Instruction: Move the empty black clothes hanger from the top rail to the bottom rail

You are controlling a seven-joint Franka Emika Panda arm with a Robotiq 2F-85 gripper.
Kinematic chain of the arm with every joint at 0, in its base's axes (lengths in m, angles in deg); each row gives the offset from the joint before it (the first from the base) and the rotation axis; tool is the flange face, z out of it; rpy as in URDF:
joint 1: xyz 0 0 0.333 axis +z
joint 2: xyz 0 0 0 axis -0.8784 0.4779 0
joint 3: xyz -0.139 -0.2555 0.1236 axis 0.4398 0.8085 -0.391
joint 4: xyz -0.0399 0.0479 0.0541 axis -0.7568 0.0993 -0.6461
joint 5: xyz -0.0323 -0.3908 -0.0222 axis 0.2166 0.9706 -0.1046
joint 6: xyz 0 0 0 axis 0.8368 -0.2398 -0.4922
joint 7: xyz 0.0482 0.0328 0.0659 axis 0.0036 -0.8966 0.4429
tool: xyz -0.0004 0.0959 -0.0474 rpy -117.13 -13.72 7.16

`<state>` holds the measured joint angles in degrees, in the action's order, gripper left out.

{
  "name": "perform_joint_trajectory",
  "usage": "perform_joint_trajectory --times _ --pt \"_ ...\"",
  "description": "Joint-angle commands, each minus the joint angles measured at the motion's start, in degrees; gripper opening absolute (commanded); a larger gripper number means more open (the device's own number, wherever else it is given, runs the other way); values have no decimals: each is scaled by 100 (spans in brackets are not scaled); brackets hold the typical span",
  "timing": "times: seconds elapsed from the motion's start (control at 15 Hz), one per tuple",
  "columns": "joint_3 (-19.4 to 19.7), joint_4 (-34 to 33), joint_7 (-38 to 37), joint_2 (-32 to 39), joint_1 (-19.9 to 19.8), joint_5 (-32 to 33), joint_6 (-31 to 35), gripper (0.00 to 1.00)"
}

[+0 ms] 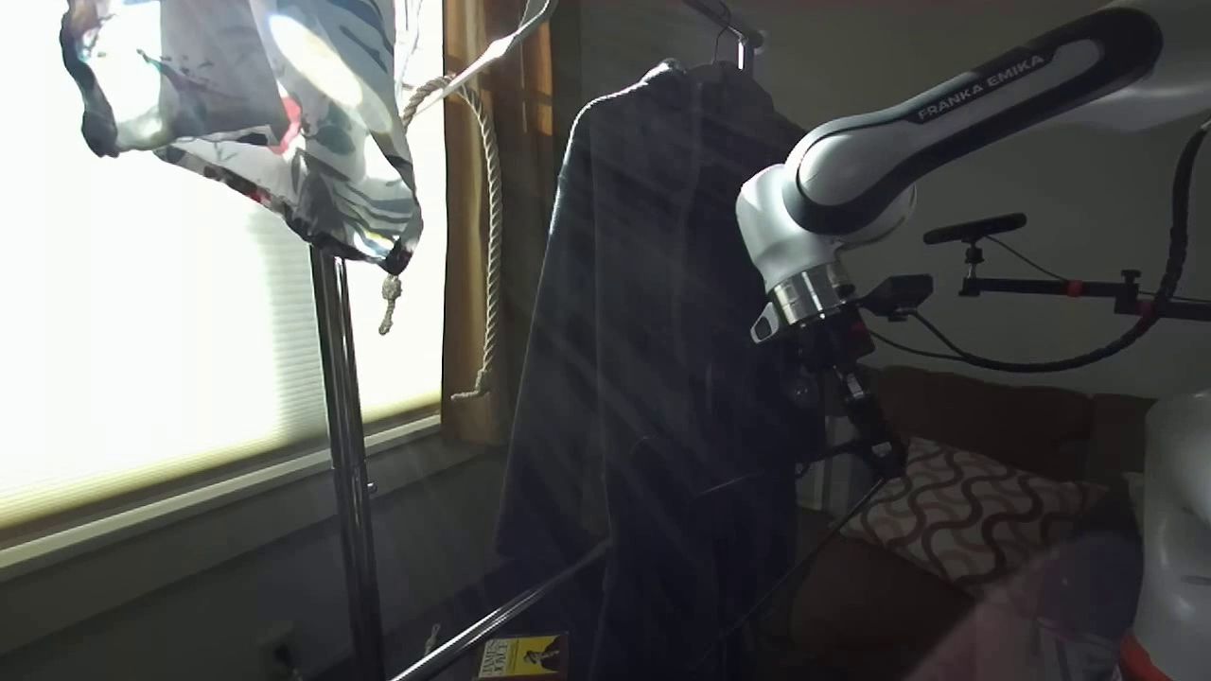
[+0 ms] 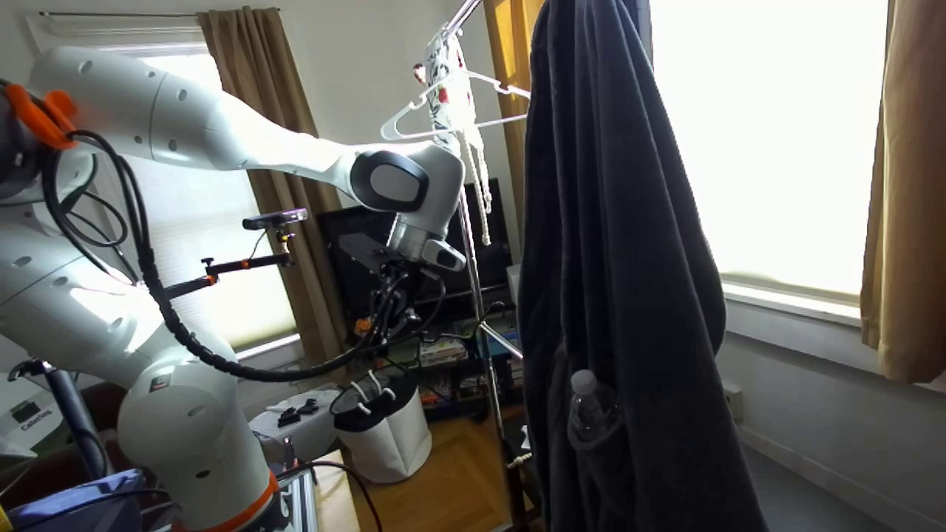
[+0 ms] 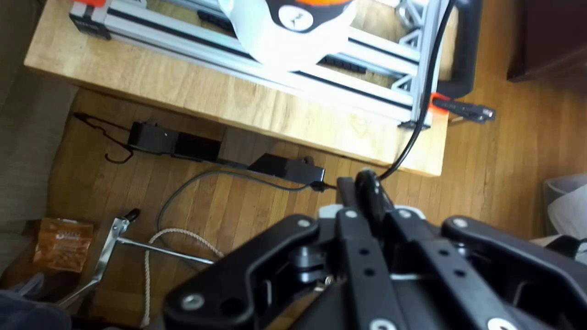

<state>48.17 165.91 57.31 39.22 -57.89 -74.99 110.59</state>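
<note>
"While the fingers (image 3: 355,238) pinch the black hanger (image 3: 373,201), it's out in open air, off the top rail (image 2: 461,16): carrying stage, I'd call it!"

"And the bottom rail (image 1: 508,608)?"

"Eight o'clock from them in an exterior view, partly hidden by the dark coat (image 1: 681,331)! Next calls for swinging that way, then hooking it over."

"FRANKA EMIKA" on robot arm (image 1: 979,88), above gripper (image 1: 886,462). "JAMES JOYCE" on yellow book (image 1: 518,656), below gripper, picture-left. "Catering" on white box (image 2: 33,427), likewise below, picture-left.
</note>
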Motion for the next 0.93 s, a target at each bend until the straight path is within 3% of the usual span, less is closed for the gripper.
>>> perform_joint_trajectory --times 0.0,0.2,0.33,0.87 --pt "-127 14 -139 151 -15 -97 323 7" --pt "-283 10 -337 435 20 -179 662 7" --pt "-340 -65 -377 587 56 -172 679 2" --pt "-925 -1213 -1112 2750 283 -202 1817 2"
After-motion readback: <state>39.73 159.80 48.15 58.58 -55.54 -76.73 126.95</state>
